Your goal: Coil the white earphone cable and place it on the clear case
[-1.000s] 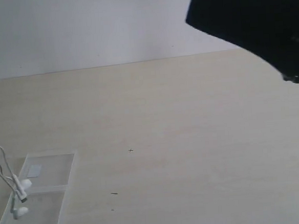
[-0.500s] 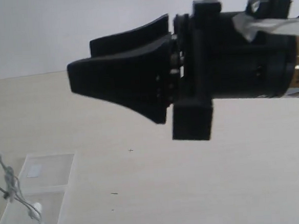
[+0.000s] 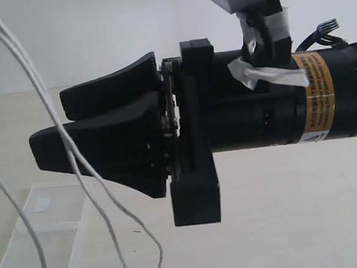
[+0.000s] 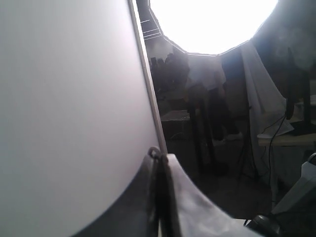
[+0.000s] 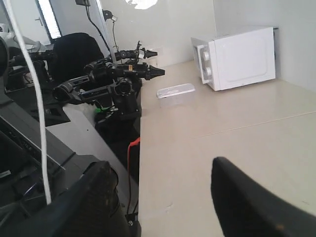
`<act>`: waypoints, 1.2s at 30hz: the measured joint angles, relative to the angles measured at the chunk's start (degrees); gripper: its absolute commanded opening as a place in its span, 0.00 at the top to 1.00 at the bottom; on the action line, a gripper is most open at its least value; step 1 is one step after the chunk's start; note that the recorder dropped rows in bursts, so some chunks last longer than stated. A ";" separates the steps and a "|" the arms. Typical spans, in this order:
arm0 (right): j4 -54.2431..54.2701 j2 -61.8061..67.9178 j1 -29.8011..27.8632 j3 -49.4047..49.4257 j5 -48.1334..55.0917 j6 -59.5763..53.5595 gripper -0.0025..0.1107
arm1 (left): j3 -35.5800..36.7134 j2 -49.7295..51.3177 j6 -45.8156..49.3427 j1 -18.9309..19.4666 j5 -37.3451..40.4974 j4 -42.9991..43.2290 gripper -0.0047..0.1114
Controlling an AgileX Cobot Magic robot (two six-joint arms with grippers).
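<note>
The white earphone cable (image 3: 15,52) hung in loose strands above the clear case (image 3: 51,235) on the worktop (image 3: 282,212), apparently pinched aloft for coiling by the clenched left gripper (image 4: 159,163); the released right gripper (image 3: 48,121) pointed at the strands, above the case

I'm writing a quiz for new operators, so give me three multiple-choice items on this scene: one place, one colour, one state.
1. Where is the case? A on the table B on a shelf C in a box
2. Colour of the cable? A green B white C blue
3. State of the right gripper? A shut on cable B shut on case C open
Key: 1 A, it lies flat on the table; 2 B, its strands are white; 3 C, its fingers stand apart with nothing between.
</note>
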 measured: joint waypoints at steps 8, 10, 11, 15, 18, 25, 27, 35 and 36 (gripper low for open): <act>0.00 0.00 0.00 0.00 0.81 0.32 0.47 | 0.00 0.00 0.36 0.00 2.22 -0.22 0.96; 0.00 0.00 0.00 0.00 0.81 0.93 0.47 | 0.00 0.00 0.46 0.00 2.61 -0.22 0.96; 0.00 0.00 0.00 0.00 0.81 1.05 0.47 | 0.00 0.00 0.46 0.00 2.73 -0.33 0.96; 0.13 0.09 0.00 0.00 -0.71 1.35 0.47 | 0.00 0.00 0.46 0.00 2.82 -0.33 0.96; 0.77 0.09 0.36 0.00 -1.54 1.45 0.46 | 0.00 0.00 0.46 0.00 2.82 -0.33 0.96; 6.03 0.09 5.04 0.00 0.81 -2.10 0.41 | 0.00 0.11 0.68 0.00 2.15 -0.65 0.96; 7.68 0.09 6.08 0.00 1.21 -3.08 0.41 | 0.00 0.58 0.68 0.00 2.15 -1.25 0.96; 10.16 1.80 10.41 0.00 2.04 -4.56 0.51 | 0.00 2.07 1.14 0.00 2.06 -3.18 0.96; 10.16 1.80 10.69 0.00 2.14 -4.56 0.54 | 0.00 2.07 1.27 0.00 2.06 -3.18 0.96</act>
